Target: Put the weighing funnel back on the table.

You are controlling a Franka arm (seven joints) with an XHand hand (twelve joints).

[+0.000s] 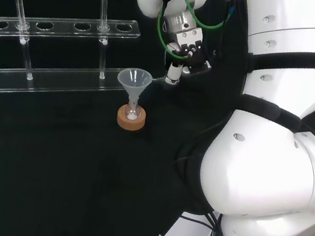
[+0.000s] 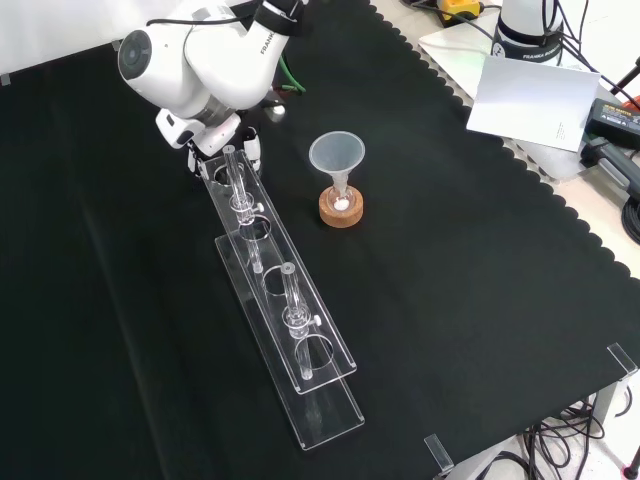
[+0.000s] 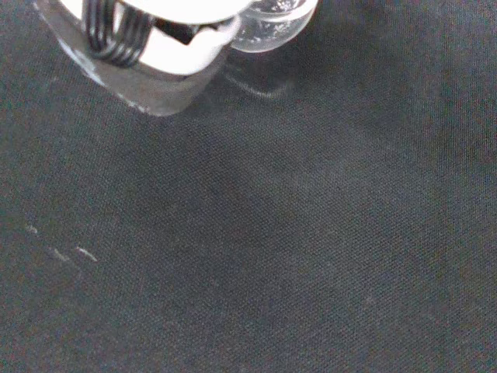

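Right of funnel (image 1: 134, 81), head view | hand (image 1: 184, 48) low over surface (image 1: 46, 159) | fingers (image 3: 177, 53) pinching weighing funnel (image 3: 273, 25) | low height suits gentle set-down

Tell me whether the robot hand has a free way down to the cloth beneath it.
Probably yes: in the wrist view the cloth beneath the robot hand lies bare. The tube rack has its end close beside it in the front view.

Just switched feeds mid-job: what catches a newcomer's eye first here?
The big funnel stands mouth up in a small flask on a cork ring. Left of it in the head view runs a clear tube rack. The hand hangs by the rack's end, a clear glass piece against it in the wrist view.
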